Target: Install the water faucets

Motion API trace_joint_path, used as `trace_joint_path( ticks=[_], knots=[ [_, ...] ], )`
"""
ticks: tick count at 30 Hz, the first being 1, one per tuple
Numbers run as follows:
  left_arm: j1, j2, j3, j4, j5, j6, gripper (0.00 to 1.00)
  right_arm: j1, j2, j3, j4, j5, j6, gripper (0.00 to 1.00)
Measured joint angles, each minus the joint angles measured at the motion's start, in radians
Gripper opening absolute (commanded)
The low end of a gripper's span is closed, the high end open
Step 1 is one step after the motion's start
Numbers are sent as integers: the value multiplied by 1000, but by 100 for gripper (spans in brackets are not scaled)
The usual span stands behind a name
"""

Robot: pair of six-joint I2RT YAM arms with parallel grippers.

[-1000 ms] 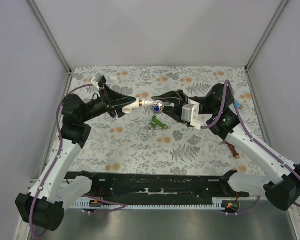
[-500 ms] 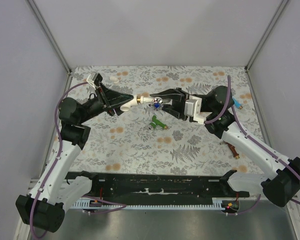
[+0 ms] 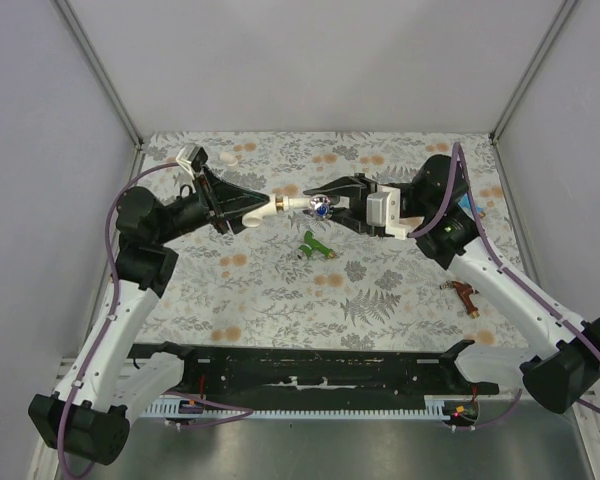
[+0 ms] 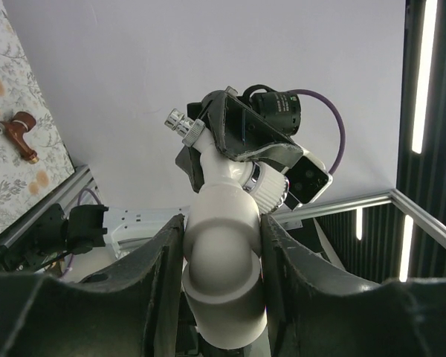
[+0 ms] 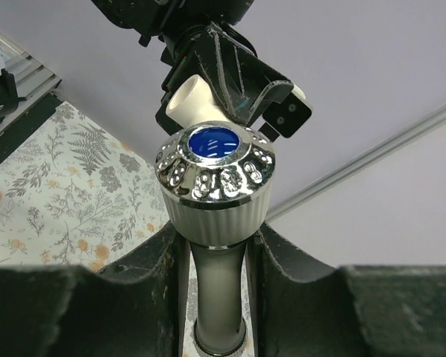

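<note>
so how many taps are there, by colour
white tap: 1
green tap: 1
reddish-brown tap: 1
blue tap: 1, only partly in view
total: 4

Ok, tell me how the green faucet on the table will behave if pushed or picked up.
The green faucet looks like small moulded plastic, so probably stiff and light. Its parts stick out sideways, so a push would likely make it pivot or skid rather than roll. Its uneven shape may twist in a grip.
</note>
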Motion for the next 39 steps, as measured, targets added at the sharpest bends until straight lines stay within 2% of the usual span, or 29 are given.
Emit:
trace_joint_path(
  ticks=[13, 23, 30, 39],
  knots=[
    [0, 4, 32, -134, 18, 111, 2, -1, 6, 16, -78, -32, -35, 0],
    [0, 0, 34, -106, 10, 115, 2, -1, 22, -8, 81, -42, 96, 0],
    [0, -13, 14, 23, -9, 89, 2, -1, 37, -25, 232, -37, 195, 0],
    [0, -13, 4, 57, -9, 77, 2, 0, 40, -26, 264, -37, 218, 0]
  ],
)
